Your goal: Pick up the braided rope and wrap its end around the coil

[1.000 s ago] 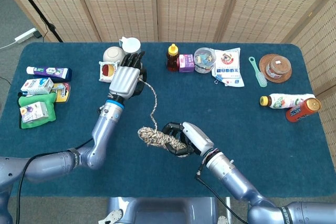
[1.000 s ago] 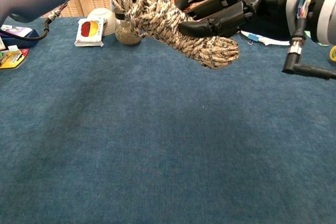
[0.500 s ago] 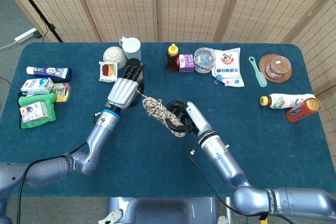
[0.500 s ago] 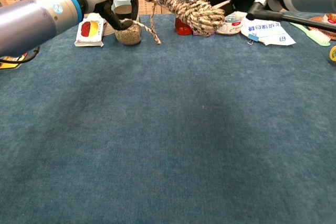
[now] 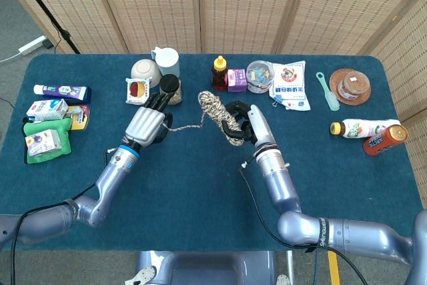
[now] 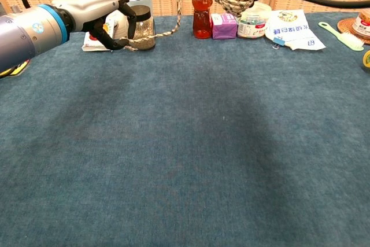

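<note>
A: Your right hand [image 5: 245,119] has the braided rope [image 5: 220,117] coil bunched in curled fingers, lifted just in front of the honey bottle [image 5: 219,73].

B: And your left hand [image 5: 145,125] pinches the loose tail. It's mottled tan-and-dark braid, likely light, limp and grippy, so grip near the tail's tip.

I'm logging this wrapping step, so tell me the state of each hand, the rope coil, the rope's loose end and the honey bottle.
left hand: fingers curled, pinching the loose end
right hand: gripping the coil, raised off the table
rope coil: bundled, held in the air
loose end: stretched out between coil and left hand, not wrapped
honey bottle: upright, yellow cap on
</note>
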`<state>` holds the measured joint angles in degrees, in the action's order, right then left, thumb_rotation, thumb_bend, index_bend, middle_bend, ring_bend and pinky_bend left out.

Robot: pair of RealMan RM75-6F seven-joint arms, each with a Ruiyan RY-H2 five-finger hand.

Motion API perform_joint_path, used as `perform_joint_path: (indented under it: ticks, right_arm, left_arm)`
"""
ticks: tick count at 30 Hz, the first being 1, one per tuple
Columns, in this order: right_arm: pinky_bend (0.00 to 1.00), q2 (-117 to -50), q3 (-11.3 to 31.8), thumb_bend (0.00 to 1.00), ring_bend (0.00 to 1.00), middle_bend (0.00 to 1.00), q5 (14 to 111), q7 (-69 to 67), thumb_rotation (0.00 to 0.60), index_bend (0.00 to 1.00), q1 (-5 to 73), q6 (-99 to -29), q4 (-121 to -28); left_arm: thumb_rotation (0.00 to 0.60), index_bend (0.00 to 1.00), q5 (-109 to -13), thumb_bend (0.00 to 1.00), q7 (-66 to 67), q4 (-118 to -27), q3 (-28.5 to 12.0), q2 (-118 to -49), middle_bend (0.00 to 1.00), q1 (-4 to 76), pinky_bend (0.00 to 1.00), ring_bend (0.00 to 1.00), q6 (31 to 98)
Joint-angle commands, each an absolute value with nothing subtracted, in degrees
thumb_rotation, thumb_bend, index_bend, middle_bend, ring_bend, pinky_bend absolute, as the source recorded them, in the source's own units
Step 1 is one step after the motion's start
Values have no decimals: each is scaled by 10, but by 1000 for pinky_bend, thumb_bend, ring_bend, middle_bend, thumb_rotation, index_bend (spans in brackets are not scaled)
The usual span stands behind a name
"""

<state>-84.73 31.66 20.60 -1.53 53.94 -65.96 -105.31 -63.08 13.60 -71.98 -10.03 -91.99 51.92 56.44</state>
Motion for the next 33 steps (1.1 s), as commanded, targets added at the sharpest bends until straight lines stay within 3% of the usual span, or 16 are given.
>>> perform_joint_path:
  ticks: [1,33]
  right_arm:
    - [759,-851,325,901,540,614,196,-7,600,667,543,-665,-1041]
    - [759,-822,389,901,540,614,153,31,600,666,535,-657,-964]
  left_arm:
    - [600,574,-636,410,130,-709,-97,-925,0,515,0,0,558]
    - [600,574,-668,410,125,-689,-102,-944,0,494,0,0,537]
